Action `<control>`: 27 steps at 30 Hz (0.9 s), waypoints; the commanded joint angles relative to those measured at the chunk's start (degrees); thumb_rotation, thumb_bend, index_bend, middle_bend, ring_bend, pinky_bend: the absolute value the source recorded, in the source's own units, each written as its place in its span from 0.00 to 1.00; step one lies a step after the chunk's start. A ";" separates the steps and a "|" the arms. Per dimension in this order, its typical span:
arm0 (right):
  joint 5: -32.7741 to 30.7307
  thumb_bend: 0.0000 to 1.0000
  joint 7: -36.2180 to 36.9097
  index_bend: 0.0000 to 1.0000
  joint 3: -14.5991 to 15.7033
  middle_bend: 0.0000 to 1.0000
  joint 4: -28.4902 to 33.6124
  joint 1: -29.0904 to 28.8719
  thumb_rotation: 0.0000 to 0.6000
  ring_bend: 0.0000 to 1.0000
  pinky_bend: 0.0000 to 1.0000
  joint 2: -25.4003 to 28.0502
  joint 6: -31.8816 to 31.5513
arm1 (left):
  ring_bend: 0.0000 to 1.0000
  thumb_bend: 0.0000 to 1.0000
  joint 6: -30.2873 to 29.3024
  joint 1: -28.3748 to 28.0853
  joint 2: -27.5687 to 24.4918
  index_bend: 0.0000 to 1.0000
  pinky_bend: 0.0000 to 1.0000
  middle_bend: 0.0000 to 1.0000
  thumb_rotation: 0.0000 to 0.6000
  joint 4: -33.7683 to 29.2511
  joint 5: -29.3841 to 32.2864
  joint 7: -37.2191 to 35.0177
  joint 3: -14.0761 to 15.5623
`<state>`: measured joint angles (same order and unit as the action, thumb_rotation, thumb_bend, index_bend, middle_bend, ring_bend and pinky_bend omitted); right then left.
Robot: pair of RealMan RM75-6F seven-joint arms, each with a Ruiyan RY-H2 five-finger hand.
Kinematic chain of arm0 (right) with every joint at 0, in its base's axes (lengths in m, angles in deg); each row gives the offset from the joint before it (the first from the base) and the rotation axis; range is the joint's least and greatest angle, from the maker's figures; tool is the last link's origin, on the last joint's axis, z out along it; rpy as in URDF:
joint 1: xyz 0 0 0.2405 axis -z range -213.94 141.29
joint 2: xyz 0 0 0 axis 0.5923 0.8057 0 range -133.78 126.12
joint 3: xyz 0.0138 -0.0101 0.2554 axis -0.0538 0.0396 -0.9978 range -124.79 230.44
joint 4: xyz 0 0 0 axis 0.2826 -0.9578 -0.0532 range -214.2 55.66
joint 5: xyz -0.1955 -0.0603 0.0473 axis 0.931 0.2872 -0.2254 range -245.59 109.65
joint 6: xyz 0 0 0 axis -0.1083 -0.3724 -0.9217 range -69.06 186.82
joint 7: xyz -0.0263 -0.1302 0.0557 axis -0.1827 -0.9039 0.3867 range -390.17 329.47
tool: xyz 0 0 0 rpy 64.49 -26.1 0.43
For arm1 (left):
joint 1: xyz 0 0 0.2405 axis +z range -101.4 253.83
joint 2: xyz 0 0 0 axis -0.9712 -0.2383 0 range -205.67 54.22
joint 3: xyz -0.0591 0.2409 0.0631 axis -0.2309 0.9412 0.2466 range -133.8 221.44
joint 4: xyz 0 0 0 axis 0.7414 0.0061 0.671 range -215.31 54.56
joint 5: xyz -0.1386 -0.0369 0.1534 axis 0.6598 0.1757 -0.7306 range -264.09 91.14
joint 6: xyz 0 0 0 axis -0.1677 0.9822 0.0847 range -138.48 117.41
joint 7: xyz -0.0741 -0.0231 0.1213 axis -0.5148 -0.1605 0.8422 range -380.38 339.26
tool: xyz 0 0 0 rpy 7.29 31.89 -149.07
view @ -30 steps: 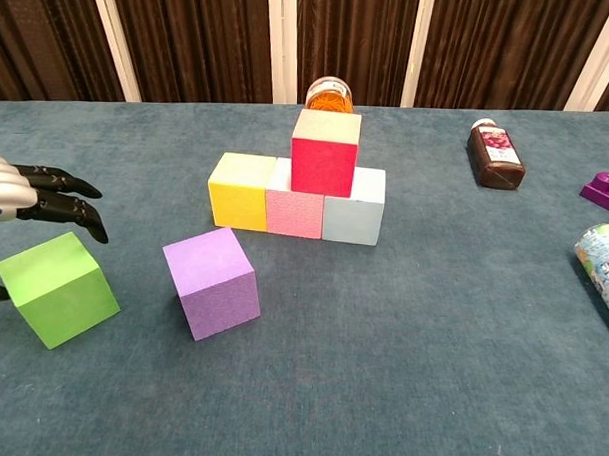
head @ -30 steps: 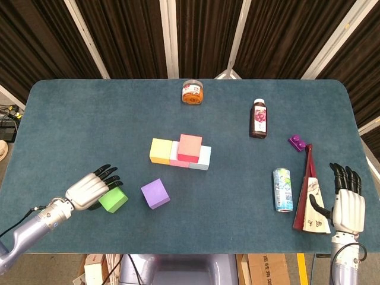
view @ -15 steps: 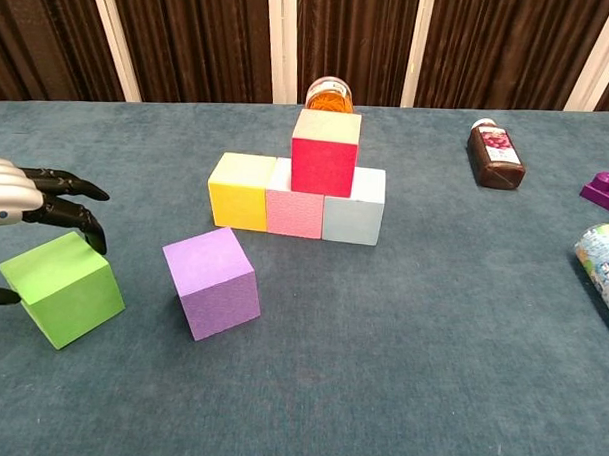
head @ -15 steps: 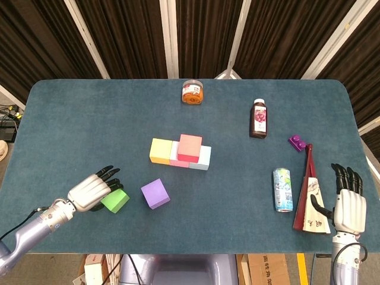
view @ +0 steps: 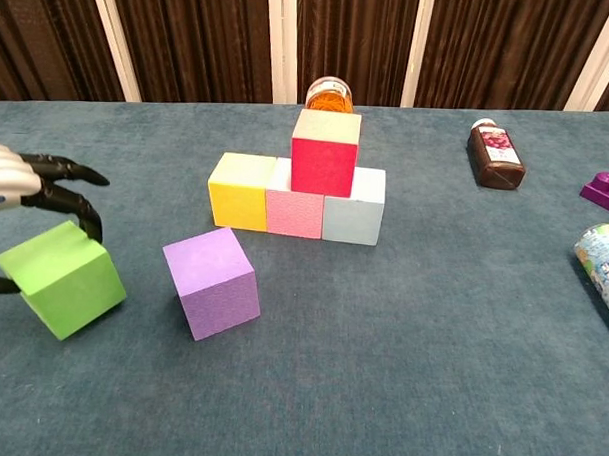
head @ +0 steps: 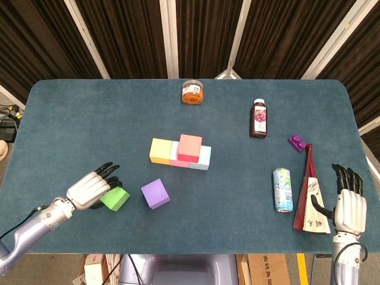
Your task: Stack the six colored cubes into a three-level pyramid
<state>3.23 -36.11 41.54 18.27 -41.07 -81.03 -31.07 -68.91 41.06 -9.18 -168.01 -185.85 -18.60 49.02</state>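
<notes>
From the head view, my left hand (head: pixel 90 190) grips the green cube (head: pixel 115 199) at the near left of the worktop (head: pixel 77 127), the purple cube (head: pixel 155 193) just to its right. The yellow cube (head: pixel 160 151), pink cube (head: pixel 176 155) and pale blue cube (head: pixel 202 158) form a row at centre, the red cube (head: pixel 190 147) on top. My right hand (head: pixel 348 202) rests near right, fingers apart (nothing in it).

From the chest view, the dark fingers (view: pixel 67 195) curl over the green cube's top, which sits tilted.

Jar (head: pixel 192 92), bottle (head: pixel 259 119), can (head: pixel 282 190), purple brick (head: pixel 297 142), fan (head: pixel 310 193).
</notes>
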 commanded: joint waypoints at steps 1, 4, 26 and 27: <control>-0.22 0.28 -0.06 0.13 -0.15 0.14 -0.02 0.04 1.00 0.00 0.00 -0.07 0.12 | 0.00 0.38 -0.08 -0.19 -1.55 0.33 0.00 0.34 1.00 -1.57 1.46 -1.10 -0.88; -0.45 0.28 -0.16 0.13 -0.33 0.14 -0.01 0.02 1.00 0.00 0.00 -0.12 0.44 | 0.00 0.38 0.05 -0.61 -4.13 0.33 0.00 0.33 1.00 -4.66 4.22 -2.46 -2.61; -1.18 0.28 -0.23 0.13 -1.20 0.14 -0.07 0.12 1.00 0.00 0.00 -0.13 1.55 | 0.00 0.38 -1.58 -24.87 -2.34 0.31 0.00 0.32 1.00 -24.08 69.33 39.89 -19.30; -1.18 0.28 -0.22 0.13 -1.20 0.14 -0.06 0.14 1.00 0.00 0.00 -0.11 1.56 | 0.00 0.38 -2.28 -25.70 -1.33 0.31 0.00 0.32 1.00 -23.55 70.82 40.68 -19.55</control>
<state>2.06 -36.33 40.34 18.22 -40.94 -81.14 -29.50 -66.78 22.10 -15.55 -190.63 -124.29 13.79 31.99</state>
